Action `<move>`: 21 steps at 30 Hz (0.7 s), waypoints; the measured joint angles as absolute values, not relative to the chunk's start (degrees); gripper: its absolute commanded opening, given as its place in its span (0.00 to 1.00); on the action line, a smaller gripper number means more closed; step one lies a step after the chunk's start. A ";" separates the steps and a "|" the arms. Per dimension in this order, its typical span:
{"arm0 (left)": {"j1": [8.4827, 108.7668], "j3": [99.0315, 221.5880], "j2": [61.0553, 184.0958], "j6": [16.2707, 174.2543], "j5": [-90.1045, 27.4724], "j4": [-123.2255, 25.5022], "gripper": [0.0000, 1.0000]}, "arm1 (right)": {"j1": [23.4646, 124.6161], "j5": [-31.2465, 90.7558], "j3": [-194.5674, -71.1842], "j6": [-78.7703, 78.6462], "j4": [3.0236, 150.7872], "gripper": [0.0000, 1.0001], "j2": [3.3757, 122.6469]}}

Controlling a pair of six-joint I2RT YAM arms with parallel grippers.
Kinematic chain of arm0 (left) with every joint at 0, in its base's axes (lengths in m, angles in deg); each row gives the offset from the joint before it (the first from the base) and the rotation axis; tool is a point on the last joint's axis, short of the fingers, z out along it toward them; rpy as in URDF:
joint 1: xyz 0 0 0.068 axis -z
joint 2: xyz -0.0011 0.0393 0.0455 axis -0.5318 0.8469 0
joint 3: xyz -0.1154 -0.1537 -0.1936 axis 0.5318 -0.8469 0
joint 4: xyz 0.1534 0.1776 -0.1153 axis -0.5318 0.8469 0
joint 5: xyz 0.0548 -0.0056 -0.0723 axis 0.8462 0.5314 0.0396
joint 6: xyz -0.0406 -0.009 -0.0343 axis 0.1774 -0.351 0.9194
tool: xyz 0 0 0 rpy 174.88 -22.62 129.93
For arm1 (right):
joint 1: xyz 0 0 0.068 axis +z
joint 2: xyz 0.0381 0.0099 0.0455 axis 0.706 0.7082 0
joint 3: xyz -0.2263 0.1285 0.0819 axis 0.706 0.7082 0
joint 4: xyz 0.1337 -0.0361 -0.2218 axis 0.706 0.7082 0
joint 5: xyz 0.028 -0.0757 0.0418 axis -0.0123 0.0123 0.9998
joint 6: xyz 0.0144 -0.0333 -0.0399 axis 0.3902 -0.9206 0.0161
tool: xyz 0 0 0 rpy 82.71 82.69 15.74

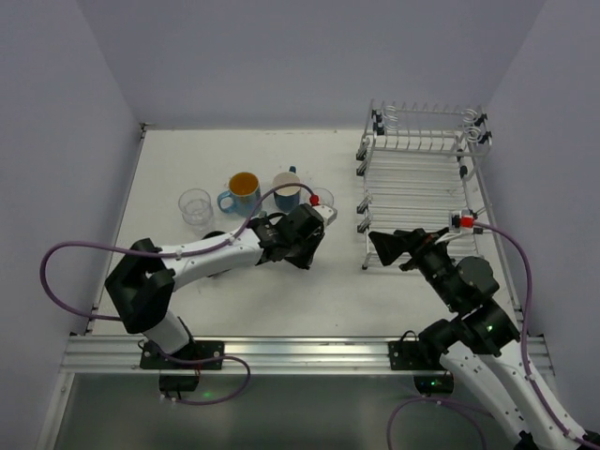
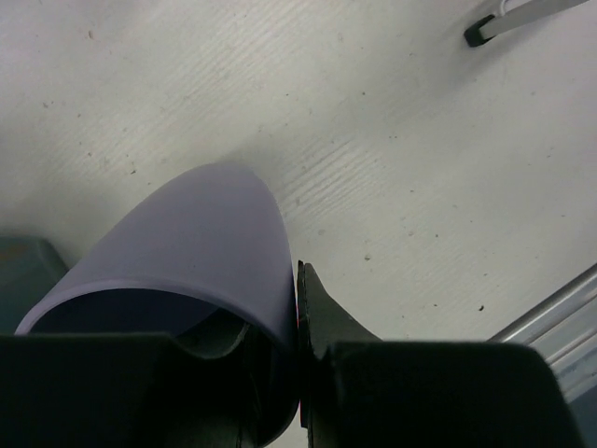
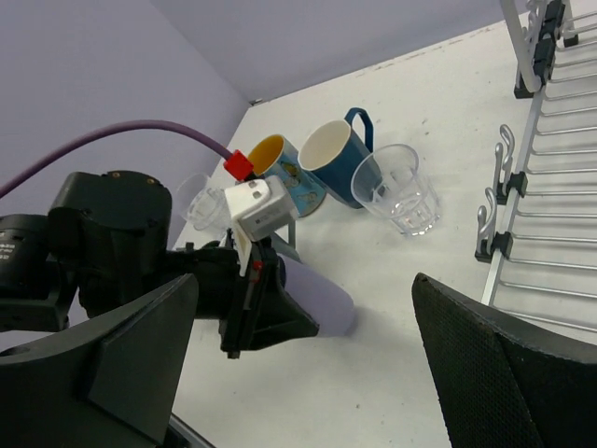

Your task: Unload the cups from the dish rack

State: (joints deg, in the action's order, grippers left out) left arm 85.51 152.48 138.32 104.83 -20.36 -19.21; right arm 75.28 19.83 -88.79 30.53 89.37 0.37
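My left gripper (image 2: 297, 322) is shut on the rim of a lavender tumbler (image 2: 196, 247), one finger inside and one outside. The tumbler is tilted low over the white table, and it also shows in the right wrist view (image 3: 325, 301). From above, the left gripper (image 1: 309, 236) hides it. A clear glass (image 1: 196, 204), a blue mug with an orange inside (image 1: 242, 190), a dark teal mug with a white inside (image 1: 287, 187) and a second clear glass (image 1: 322, 200) stand in a row behind it. The wire dish rack (image 1: 422, 178) stands at the right. My right gripper (image 1: 389, 248) is open and empty at the rack's front left corner.
A black foot of the rack (image 2: 480, 33) lies at the upper right of the left wrist view. Rack bars and hooks (image 3: 546, 196) line the right edge of the right wrist view. Purple cables trail from both arms. Pale lavender walls enclose the table.
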 measured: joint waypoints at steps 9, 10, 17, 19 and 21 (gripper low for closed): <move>86.65 153.96 143.79 103.56 -15.37 -17.35 0.36 | 75.28 19.37 -88.81 29.88 91.38 0.99 -0.05; 86.67 154.36 143.94 103.45 -15.04 -17.22 0.40 | 75.28 18.98 -88.88 29.79 91.84 0.99 -0.27; 87.04 156.72 143.90 102.86 -13.40 -16.54 0.64 | 75.28 16.86 -91.90 28.76 94.05 0.99 -1.75; 87.06 157.37 143.64 102.82 -13.21 -16.23 0.70 | 75.28 16.49 -93.21 28.46 94.55 0.99 -1.99; 87.06 157.79 142.70 102.80 -13.03 -15.82 0.75 | 75.28 15.55 -94.69 28.08 95.10 0.99 -2.39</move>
